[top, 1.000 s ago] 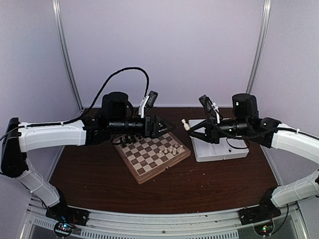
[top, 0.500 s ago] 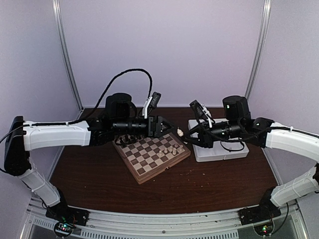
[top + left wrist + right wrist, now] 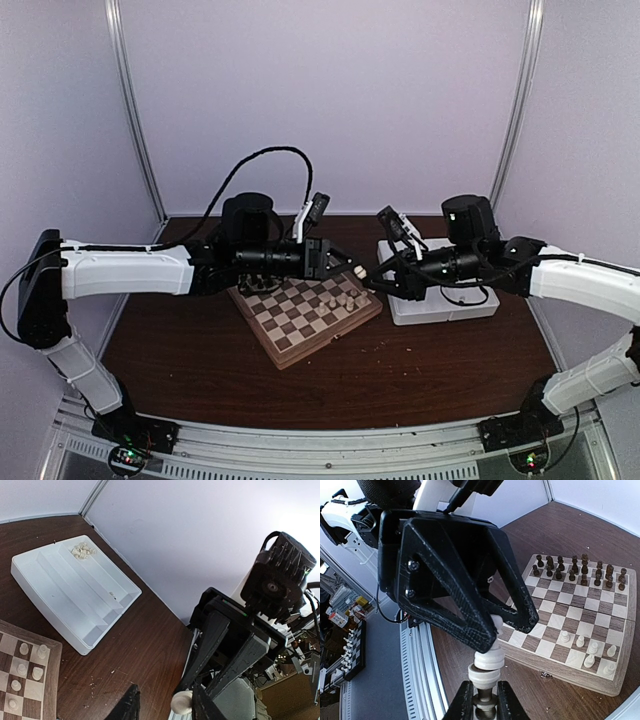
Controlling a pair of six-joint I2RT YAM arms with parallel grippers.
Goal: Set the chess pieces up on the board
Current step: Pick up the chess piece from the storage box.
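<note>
We're mid-handover: white piece [image 3: 489, 661] in the air by the board's [image 3: 333, 340] far right corner, right gripper [image 3: 484, 702] clamped on its base, left gripper [image 3: 167, 707] narrow round its head, can't tell if it bites. If right releases early, it drops and scatters the pawns [image 3: 340, 298]

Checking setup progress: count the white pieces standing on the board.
6 white pieces, by the board's edge nearest the tray: four in one row, two in the edge row. Left gripper may hide others.
</note>
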